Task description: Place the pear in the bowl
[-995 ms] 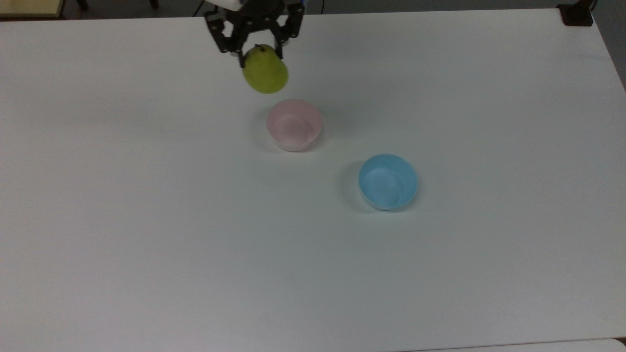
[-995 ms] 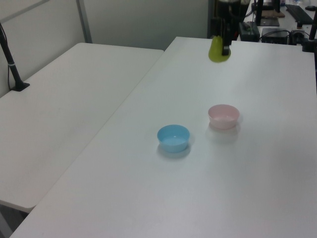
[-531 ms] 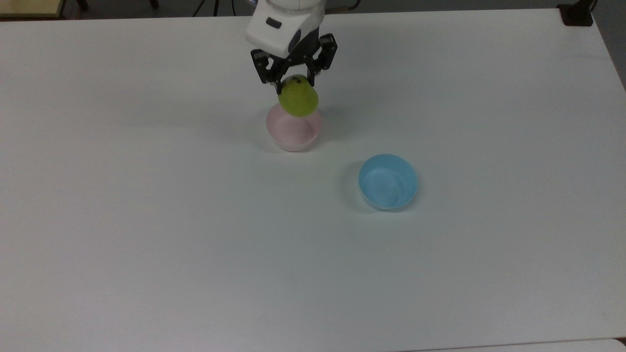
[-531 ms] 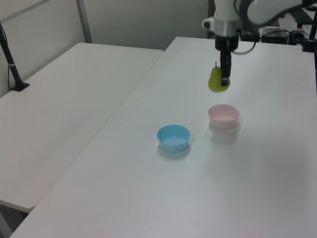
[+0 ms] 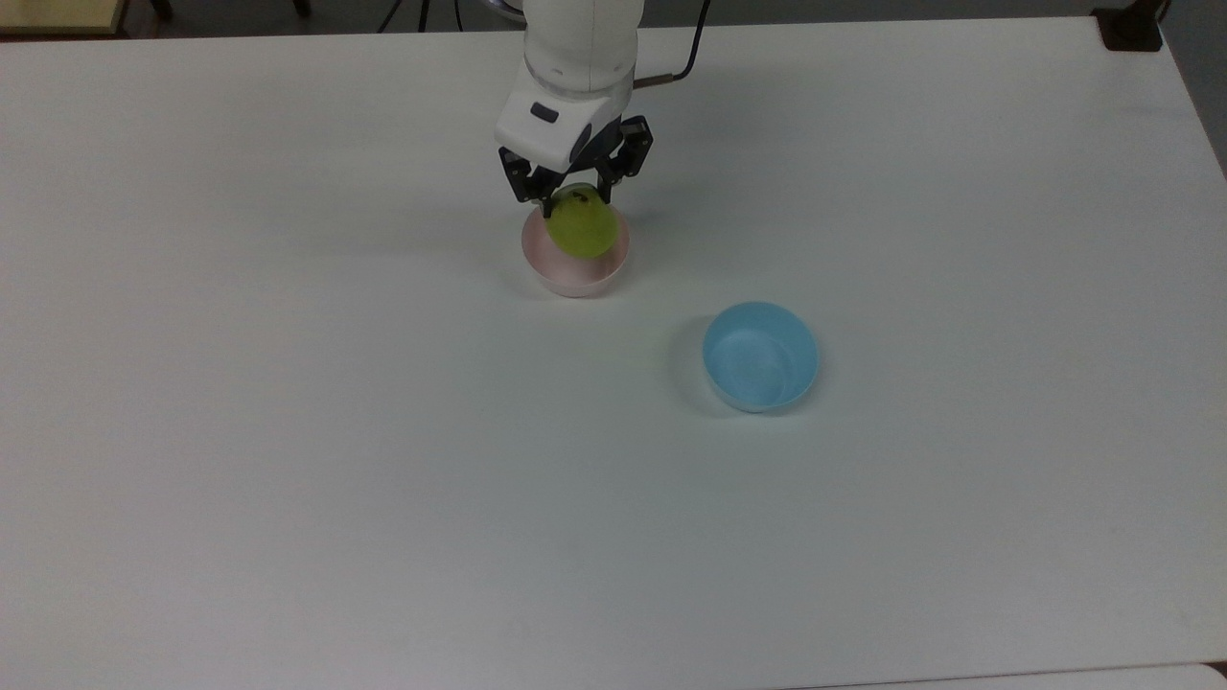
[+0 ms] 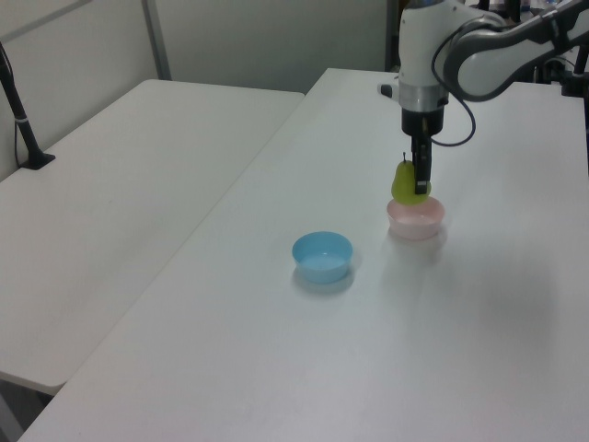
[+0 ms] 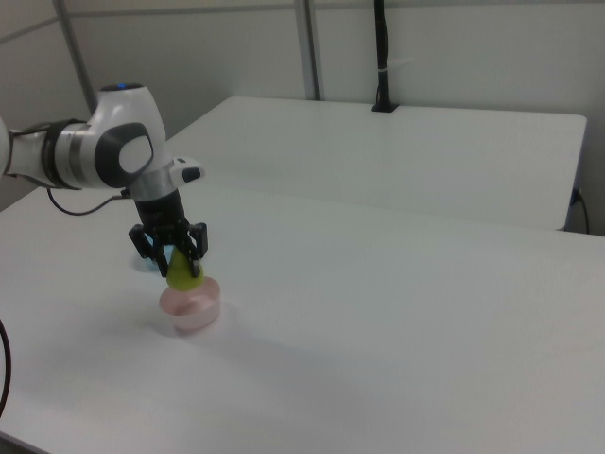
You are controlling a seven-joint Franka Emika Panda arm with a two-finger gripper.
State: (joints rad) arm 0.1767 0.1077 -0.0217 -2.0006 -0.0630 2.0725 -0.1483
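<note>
In the top view the pear point(image 5: 582, 227) hides much of the bowl point(image 5: 575, 273)'s inside, and the arm point(image 5: 580, 38) is cut off at the top edge. In the right view the light blue bowl point(image 7: 140, 263) sits mostly hidden behind the end effector point(image 7: 171, 253).

A lab or office room: long plain white counters point(image 6: 138, 184), pale partition walls point(image 7: 454, 47), and a white robot arm point(image 7: 104, 151).

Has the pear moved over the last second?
Yes. The pear, held by the gripper, went from beyond the pink bowl to low over it in the top view.
</note>
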